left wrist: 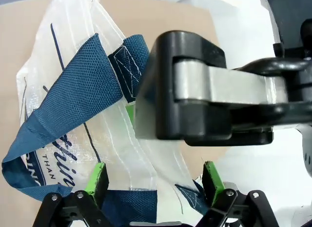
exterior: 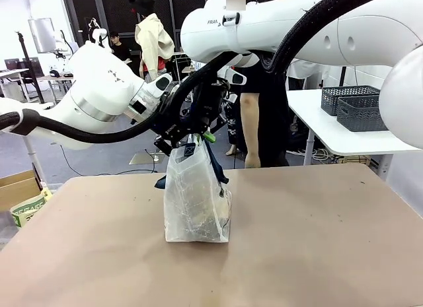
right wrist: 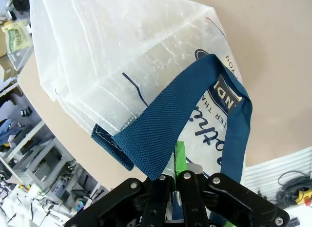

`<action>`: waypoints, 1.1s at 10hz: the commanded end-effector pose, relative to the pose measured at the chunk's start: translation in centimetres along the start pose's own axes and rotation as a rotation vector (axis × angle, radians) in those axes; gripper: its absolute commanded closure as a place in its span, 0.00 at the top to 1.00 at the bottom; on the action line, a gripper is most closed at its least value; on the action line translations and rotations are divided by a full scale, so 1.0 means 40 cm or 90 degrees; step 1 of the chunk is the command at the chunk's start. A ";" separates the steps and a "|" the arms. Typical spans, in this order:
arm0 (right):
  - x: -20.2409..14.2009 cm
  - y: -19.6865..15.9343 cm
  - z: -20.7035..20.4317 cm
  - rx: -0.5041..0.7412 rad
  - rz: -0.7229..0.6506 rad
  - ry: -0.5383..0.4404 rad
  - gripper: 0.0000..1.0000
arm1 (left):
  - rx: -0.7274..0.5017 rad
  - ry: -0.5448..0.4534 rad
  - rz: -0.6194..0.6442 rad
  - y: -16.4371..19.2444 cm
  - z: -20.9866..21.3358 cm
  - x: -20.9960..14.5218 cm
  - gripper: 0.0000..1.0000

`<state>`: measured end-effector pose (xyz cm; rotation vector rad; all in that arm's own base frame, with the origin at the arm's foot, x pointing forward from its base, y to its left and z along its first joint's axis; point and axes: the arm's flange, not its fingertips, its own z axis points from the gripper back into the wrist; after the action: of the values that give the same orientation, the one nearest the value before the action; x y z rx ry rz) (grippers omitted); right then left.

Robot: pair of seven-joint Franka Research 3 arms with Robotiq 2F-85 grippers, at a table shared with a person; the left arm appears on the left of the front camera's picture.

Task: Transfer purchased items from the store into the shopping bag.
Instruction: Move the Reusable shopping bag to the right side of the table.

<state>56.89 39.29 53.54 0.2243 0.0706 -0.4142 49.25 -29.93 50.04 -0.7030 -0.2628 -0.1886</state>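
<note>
The tall, translucent clear plastic shopping bag [exterior: 196, 201] with woven dark navy strap handles [right wrist: 180, 114] stands upright near the middle of the tan surface [exterior: 317, 247]. Its walls are creased and its top is drawn up into a peak beneath both arms. The front view gives that standing shape and a person in dark clothes [exterior: 264, 109] at the far side, though the fingers there are lost among black parts. The right wrist view shows the right pincer [right wrist: 178, 163] fully closed, pinching the bag's top edge where a strap is stitched on, with dark blue script printed on the plastic. The left wrist view looks down at the bag's mouth. There the left pincer [left wrist: 155, 180] is spread wide, with a green pad on either side of the rim and nothing gripped. The right pincer's black and silver links sit just beyond.
</note>
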 end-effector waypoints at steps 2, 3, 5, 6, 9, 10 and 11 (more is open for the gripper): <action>0.003 0.003 -0.003 0.011 -0.008 0.015 0.00 | 0.028 -0.005 -0.027 -0.011 0.009 0.001 0.61; 0.003 0.002 -0.003 0.012 -0.008 0.015 0.00 | 0.041 -0.006 -0.030 -0.008 0.012 0.000 0.42; 0.004 -0.001 -0.002 0.015 -0.007 0.018 0.00 | 0.051 -0.011 -0.033 -0.008 0.018 0.002 0.02; 0.005 -0.002 -0.003 0.017 -0.006 0.021 0.00 | 0.055 -0.011 -0.034 -0.008 0.020 0.004 0.00; 0.005 -0.006 0.000 0.024 -0.006 0.026 0.00 | 0.069 -0.011 -0.042 -0.008 0.027 0.006 0.00; 0.006 -0.008 0.001 0.028 -0.004 0.028 0.00 | 0.069 -0.012 -0.044 -0.007 0.028 0.006 0.00; 0.008 -0.010 0.001 0.032 -0.004 0.031 0.00 | 0.067 -0.013 -0.045 -0.006 0.032 0.006 0.00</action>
<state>57.17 39.10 53.44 0.2531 0.0937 -0.4263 49.17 -29.70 51.10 -0.6174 -0.3079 -0.2495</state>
